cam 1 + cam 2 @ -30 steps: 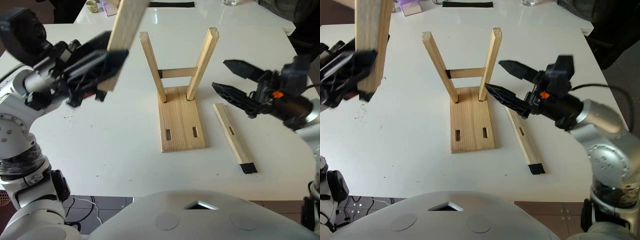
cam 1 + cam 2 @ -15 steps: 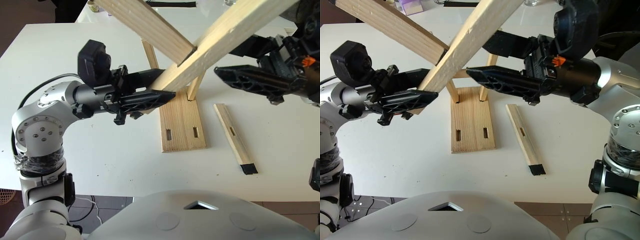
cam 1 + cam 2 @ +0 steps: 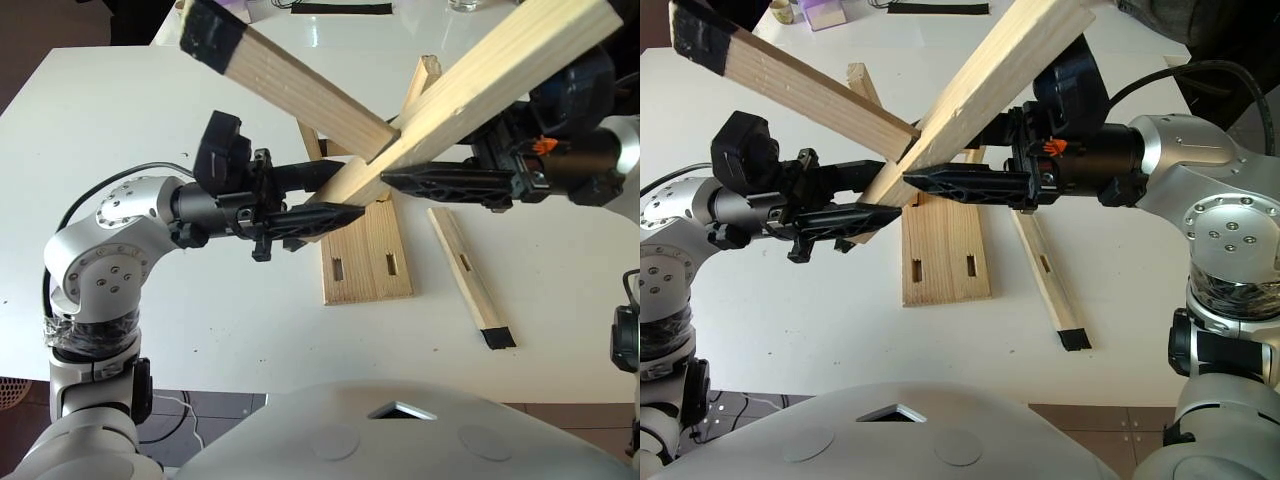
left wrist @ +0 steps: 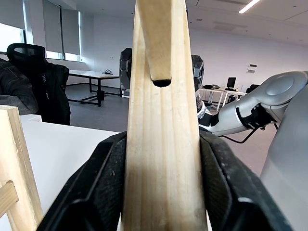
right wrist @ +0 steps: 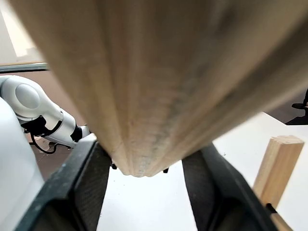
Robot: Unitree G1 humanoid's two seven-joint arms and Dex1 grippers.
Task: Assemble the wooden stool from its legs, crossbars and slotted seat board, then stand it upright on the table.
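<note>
While both arms meet above the middle of the surface (image 3: 130, 110), you have a joined leg and crossbar up in the air. The slanted leg (image 3: 480, 85) climbs from low centre to the far right. The black-capped crossbar (image 3: 290, 80) butts into its side and runs off to the far left, cap end highest.

Your left gripper (image 3: 345, 195) comes in from the left, jaws clamped on the low end of the slanted leg; the wrist view shows wood pressed between both pads. Your right gripper (image 3: 400, 172) comes in from the right, just past the joint, and its jaws hug that same slanted leg from either side.

Down below, the seat board (image 3: 365, 255) lies flat on the surface, with its two near slots open. Two upright legs (image 3: 420, 80) stand at its far end. Right of the board, a loose leg (image 3: 468, 280) lies flat, black end nearest you.
</note>
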